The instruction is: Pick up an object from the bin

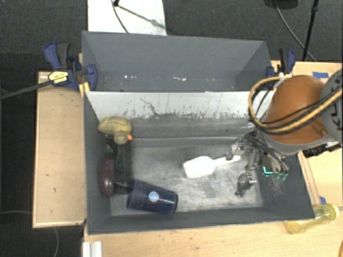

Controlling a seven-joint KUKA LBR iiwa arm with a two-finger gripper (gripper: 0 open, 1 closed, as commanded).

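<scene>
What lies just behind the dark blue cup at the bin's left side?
A black bar and a dark red rounded thing beside it. The dark blue cup seems to cover the bar's near end.

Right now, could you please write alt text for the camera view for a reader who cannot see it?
The gripper hangs low at the right of the grey bin, beside the handle of a white scoop lying mid-floor. A dark blue cup on its side and a small heap sit at the left.

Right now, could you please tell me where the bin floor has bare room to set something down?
Bare: the front floor between blue cup and white scoop; also behind the scoop, right of the tan toy. Crowded: the left side.
</scene>
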